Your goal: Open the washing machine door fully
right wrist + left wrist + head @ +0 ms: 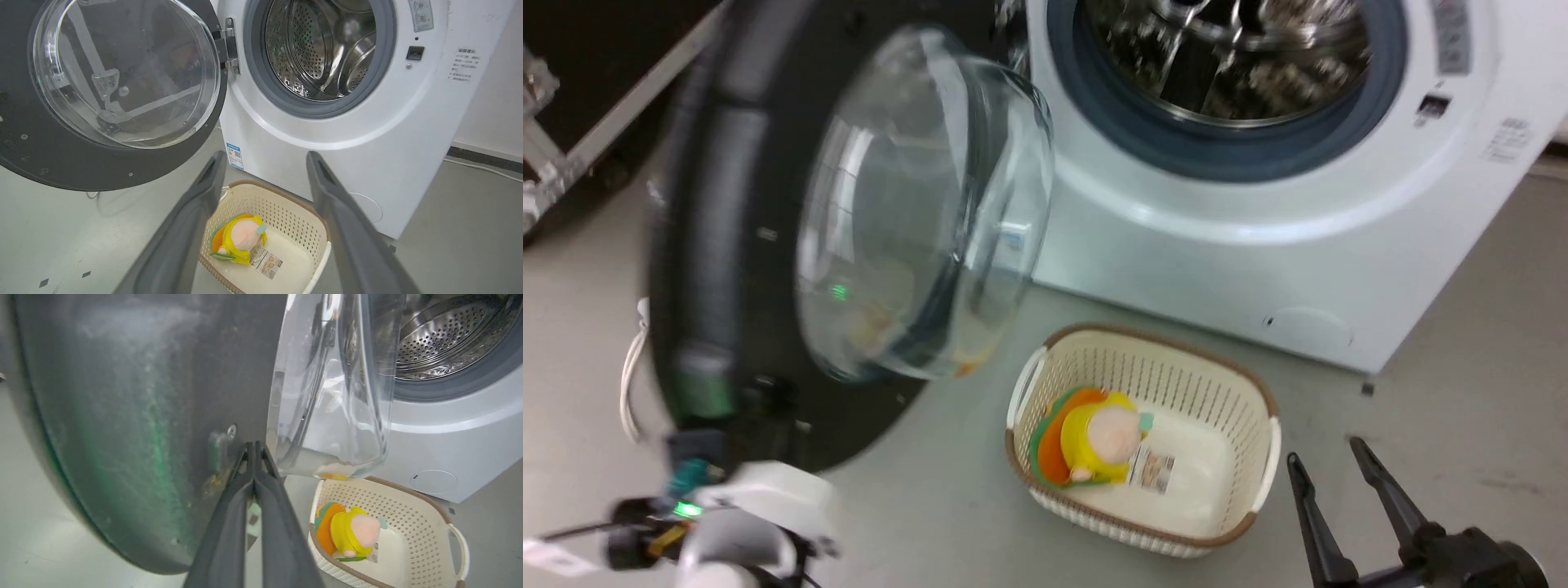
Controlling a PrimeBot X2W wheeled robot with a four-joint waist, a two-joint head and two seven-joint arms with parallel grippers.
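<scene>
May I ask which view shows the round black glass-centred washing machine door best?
The right wrist view: the washing machine door is sharp, nearly whole. The head view blurs it; the left wrist view sees one close-up part.

The left claw is closed. Its two dark fingers are pressed flat together and rise from the bottom centre of the left wrist view to one narrow tip near mid-frame. In the head view the pale left wrist sits blurred at the lower left corner, with a green light glowing on it. The right claw stands at the lower right of the head view, empty, its fingers spread in a wide V pointing up the frame. In the right wrist view they splay well apart.
</scene>
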